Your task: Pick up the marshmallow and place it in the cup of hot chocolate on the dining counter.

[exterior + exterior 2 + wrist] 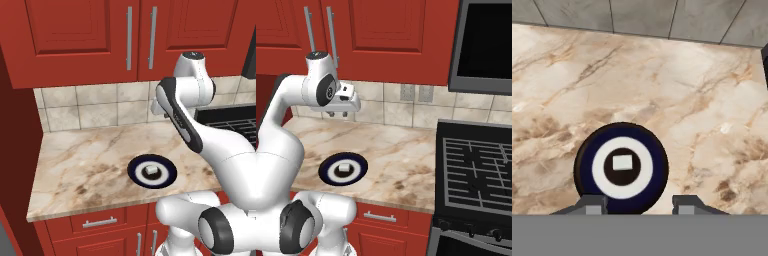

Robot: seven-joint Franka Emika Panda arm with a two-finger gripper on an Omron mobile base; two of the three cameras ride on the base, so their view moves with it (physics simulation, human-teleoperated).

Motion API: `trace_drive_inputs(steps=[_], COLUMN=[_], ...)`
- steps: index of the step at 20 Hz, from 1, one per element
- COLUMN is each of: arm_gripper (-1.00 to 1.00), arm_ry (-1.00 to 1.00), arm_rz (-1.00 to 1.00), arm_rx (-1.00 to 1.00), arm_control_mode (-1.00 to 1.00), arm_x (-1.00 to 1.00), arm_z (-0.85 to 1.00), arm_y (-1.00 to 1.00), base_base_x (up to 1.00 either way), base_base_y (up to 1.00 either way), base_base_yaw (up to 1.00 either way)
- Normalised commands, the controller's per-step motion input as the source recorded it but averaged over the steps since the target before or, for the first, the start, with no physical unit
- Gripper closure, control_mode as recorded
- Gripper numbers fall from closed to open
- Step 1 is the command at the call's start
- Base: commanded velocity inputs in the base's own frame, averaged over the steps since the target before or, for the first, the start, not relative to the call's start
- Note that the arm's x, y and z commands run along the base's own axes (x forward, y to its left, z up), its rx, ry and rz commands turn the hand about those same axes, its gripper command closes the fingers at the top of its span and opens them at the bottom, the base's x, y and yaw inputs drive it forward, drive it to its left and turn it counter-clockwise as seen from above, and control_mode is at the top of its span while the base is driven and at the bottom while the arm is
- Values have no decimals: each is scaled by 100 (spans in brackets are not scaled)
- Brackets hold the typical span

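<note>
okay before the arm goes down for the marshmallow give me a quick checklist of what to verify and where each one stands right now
1. Marshmallow in sight, lying in the dark middle of the blue plate: ok.
2. Nothing else on the plate or close beside it on the worktop: ok.
3. Gripper open, fingertips apart and empty: ok.
4. Gripper high above the worktop, not touching anything: ok.
5. Gripper lined up over the marshmallow: not ok, in the hand view the marshmallow sits a little left of the gap between the fingertips.
6. Cup of hot chocolate located for the drop: cannot tell.
</note>
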Motion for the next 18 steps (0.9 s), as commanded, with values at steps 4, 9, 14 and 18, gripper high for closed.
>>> trace_drive_inputs(steps=[4,9,14,18], arm_gripper=[-100,-100,-100,-100], arm_ry=[0,0,0,1], arm_rz=[0,-9,-3,-11], arm_rx=[2,7,4,2], arm_control_mode=[-100,-100,-100,-100], arm_x=[0,2,0,0], arm_z=[-20,-34,-31,-32], arm_y=[0,0,0,6], base_base_x=[0,0,0,0], base_base_y=[0,0,0,0], base_base_yaw=[0,0,0,0])
